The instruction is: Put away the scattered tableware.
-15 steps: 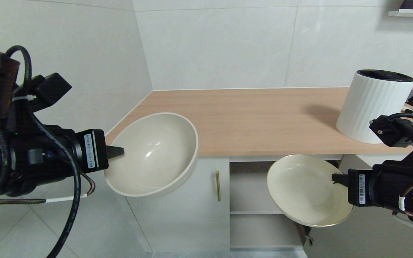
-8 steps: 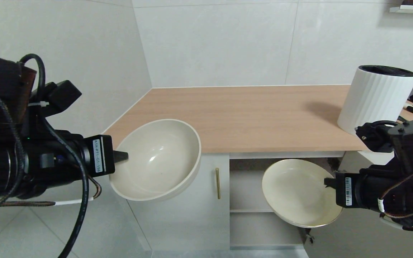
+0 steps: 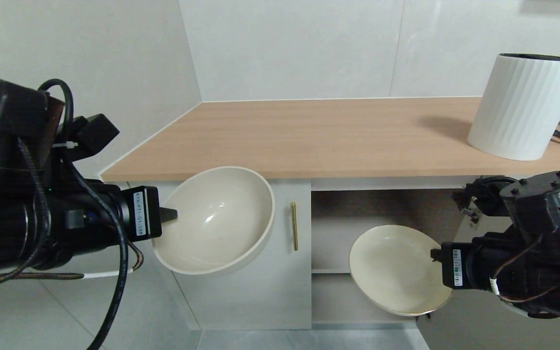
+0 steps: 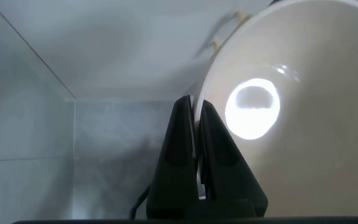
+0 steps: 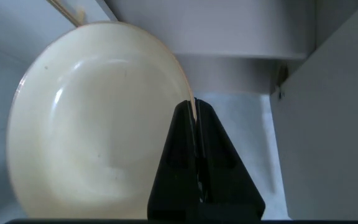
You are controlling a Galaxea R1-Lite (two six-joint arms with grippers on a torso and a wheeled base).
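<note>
Wooden tabletop [image 3: 319, 136] and its white ribbed canister [image 3: 525, 107] appear from the head, whereas the wrist views reveal each grip: the left pincer [image 4: 196, 112], arm stretched forward, clamps the bowl [image 3: 217, 221] by its rim before the closed cabinet door [image 3: 241, 296], and the right pincer [image 5: 194, 115] clamps the plate [image 3: 394, 270] by its rim at the open cabinet shelf [image 3: 328, 271].

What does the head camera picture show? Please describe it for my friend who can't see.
The left gripper pinches the rim of a cream bowl and the right gripper pinches a cream plate, both held in front of a white cabinet whose right side is open. Above is a wooden counter with a white ribbed container.
</note>
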